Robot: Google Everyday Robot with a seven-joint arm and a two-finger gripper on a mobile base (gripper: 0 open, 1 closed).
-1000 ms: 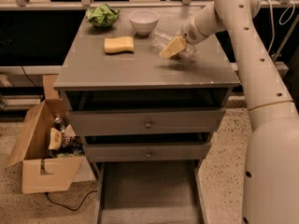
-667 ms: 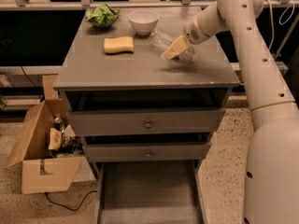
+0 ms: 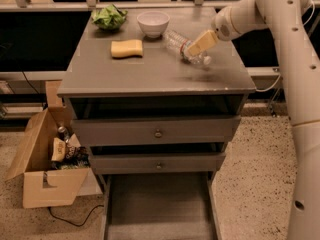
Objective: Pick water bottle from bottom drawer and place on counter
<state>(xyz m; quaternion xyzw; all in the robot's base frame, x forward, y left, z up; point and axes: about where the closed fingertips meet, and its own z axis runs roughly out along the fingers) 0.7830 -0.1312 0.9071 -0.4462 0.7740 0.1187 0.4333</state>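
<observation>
The water bottle (image 3: 182, 46) lies on its side on the counter (image 3: 150, 76), near the back right, just right of the white bowl. My gripper (image 3: 201, 43) hovers over the bottle's right half, reaching in from the right; it is open and holds nothing. The bottom drawer (image 3: 160, 209) is pulled out at the foot of the cabinet and its grey floor is bare.
A white bowl (image 3: 153, 23), a yellow sponge (image 3: 126, 48) and a green leafy item (image 3: 109, 16) sit on the counter's back left. Two knobbed drawers (image 3: 158, 133) stand slightly open above the bottom one. An open cardboard box (image 3: 45, 169) stands on the floor at left.
My gripper has moved up and to the right, away from the bottle's middle. The bottle has stayed in place on the counter.
</observation>
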